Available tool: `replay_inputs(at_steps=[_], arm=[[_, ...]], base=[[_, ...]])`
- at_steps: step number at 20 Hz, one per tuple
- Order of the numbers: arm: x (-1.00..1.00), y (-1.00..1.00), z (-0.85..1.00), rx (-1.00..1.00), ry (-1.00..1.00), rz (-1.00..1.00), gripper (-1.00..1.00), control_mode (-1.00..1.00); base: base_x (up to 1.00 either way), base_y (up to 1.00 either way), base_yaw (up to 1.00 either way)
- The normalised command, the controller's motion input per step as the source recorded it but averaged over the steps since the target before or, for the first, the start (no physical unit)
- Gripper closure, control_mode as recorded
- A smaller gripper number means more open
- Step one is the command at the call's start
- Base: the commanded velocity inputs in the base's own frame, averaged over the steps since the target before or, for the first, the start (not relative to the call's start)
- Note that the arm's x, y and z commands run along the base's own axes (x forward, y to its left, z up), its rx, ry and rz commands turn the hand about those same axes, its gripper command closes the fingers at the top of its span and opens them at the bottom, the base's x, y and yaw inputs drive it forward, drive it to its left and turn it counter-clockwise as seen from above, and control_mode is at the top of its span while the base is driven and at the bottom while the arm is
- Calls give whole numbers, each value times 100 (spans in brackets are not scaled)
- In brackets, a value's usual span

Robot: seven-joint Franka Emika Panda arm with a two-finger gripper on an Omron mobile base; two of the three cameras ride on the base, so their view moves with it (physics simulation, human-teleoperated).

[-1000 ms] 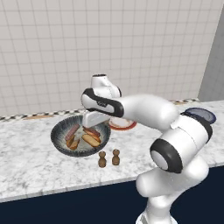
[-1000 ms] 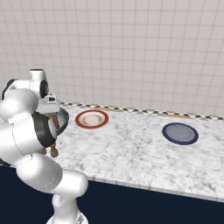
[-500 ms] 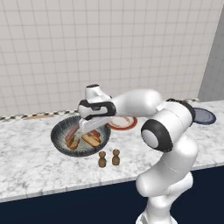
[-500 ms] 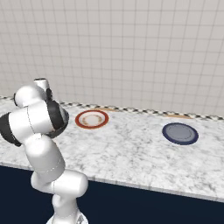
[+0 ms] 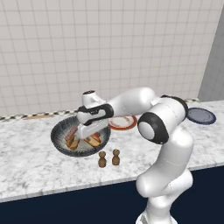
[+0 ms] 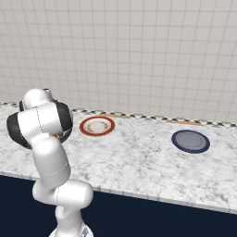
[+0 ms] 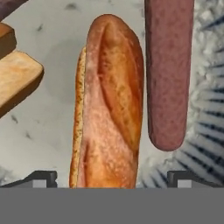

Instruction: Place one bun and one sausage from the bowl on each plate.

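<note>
Over the bowl [image 5: 59,139], we see the gripper [image 7: 112,177] poised with its jaws spread wide and nothing between them but the bun [image 7: 109,105] below. In the hand view that bun runs straight from six o'clock to twelve o'clock, its near end lying between the two fingertips [image 7: 41,178], one standing off each flank at nine and three; we judge that a straight descent and a squeeze across the bun's narrow width is what the next move calls for. A sausage [image 7: 168,74] lies parallel and just beside the bun at its three o'clock, close enough that we think the finger on that side could catch it on the way down. At ten o'clock a second bun [image 7: 17,78] rests at a slant, apart from the first, and a dark sliver at the top corner may be the other sausage, though we cannot say for sure. From the left base view we count the food in the bowl's middle, with two small shakers [image 5: 109,158] on the counter [image 5: 30,170] at the bowl's five o'clock. From the right base view the red plate [image 6: 96,126] and the blue plate [image 6: 190,140] both sit bare, well apart, so we judge no serving is yet made.
</note>
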Motion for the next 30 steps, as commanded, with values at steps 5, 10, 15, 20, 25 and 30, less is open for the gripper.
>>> replay_inputs(at_steps=[5,10,15,20,25,30], arm=[[10,0,-26,0,-3,0,-100,-100],[0,0,0,0,0,0,-100,-100],[0,0,0,0,0,0,100,-100],[0,0,0,0,0,0,100,-100],[-57,-8,76,0,-1,-1,100,-100],[-17,-70,65,0,2,-16,100,-100]], base=[[0,0,0],[0,0,0],[0,0,0],[0,0,0],[0,0,0],[0,0,0]])
